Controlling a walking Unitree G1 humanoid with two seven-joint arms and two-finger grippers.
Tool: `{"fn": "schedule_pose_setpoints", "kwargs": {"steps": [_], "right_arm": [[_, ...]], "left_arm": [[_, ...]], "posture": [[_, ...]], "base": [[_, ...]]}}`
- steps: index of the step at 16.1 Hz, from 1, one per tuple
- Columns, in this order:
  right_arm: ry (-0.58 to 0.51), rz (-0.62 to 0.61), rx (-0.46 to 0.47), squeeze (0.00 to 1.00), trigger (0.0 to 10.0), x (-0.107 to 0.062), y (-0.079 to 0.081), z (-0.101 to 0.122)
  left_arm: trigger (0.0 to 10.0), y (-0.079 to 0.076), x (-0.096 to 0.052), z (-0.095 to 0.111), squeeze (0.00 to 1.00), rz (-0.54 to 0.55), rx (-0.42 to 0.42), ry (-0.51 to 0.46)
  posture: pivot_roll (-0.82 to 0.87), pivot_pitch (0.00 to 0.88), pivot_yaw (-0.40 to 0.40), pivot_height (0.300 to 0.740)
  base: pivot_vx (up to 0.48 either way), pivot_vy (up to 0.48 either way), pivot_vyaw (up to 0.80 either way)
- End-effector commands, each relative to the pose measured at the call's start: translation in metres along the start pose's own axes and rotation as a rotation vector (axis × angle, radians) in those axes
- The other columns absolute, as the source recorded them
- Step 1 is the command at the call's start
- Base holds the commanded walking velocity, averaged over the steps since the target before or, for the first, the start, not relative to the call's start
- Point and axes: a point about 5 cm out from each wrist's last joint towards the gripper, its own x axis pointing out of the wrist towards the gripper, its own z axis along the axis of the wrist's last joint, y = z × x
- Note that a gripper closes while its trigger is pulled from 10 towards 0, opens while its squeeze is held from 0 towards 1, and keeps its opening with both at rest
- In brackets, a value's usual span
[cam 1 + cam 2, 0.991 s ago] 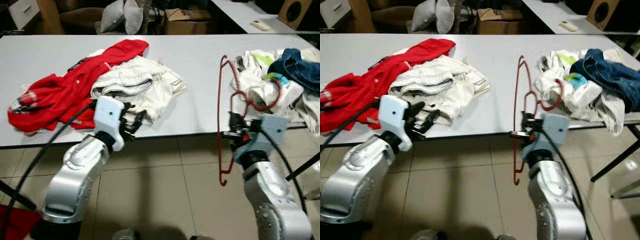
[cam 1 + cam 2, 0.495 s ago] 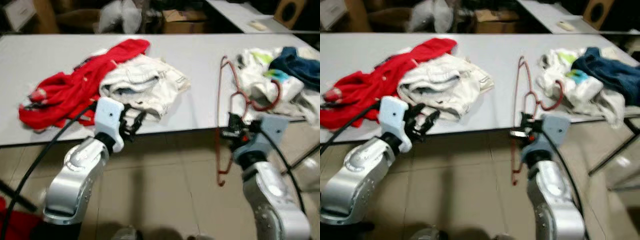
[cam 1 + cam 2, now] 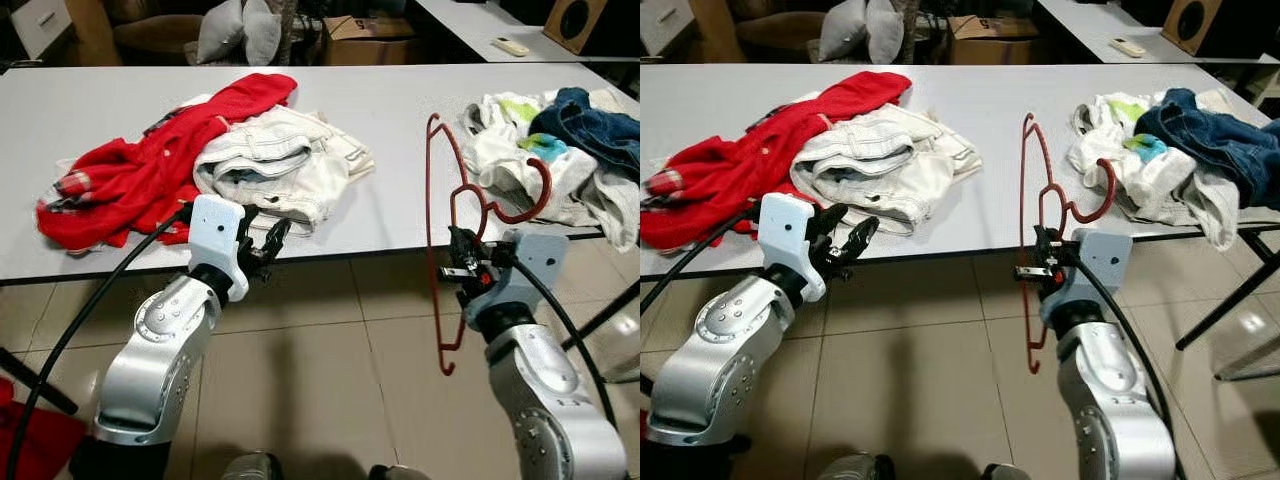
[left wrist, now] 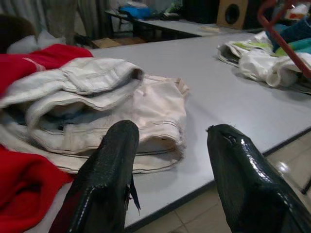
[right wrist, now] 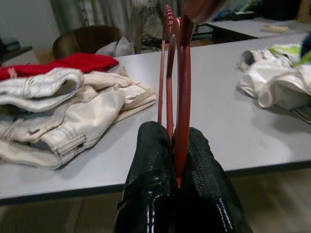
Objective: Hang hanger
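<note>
Right claw (image 3: pixel 458 272) clamped tight on red hanger (image 3: pixel 436 240), held upright off the near edge of the table (image 3: pixel 400 130), lower end hanging over the floor, hook toward the right clothes pile (image 3: pixel 560 160). Left claw (image 3: pixel 262 245) spread wide, holding nothing, at the table edge just before the white trousers (image 3: pixel 275 165). Red garment (image 3: pixel 140 170) beside them, further left. Pillows (image 3: pixel 240 28), cardboard box (image 3: pixel 365 27) behind the table
</note>
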Motion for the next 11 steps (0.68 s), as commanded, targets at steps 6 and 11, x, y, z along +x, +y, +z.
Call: {"fn": "schedule_pose_setpoints", "kwargs": {"steps": [6, 11], "right_arm": [[0.066, 0.05, -0.05, 0.0, 10.0, 0.0002, 0.0047, -0.0117], [0.059, 0.023, -0.117, 0.0, 10.0, -0.0022, -0.0043, -0.0116]], "left_arm": [[10.0, 0.0082, 0.0006, -0.0007, 0.0, 0.09, -0.019, -0.022], [10.0, 0.008, 0.0053, 0.0043, 0.0, 0.092, 0.006, -0.069]], "posture": [[0.02, 0.032, -0.037, 0.74], [0.02, 0.035, -0.032, 0.74]], "base": [[0.0, 0.126, 0.0], [0.125, 0.0, 0.0]]}}
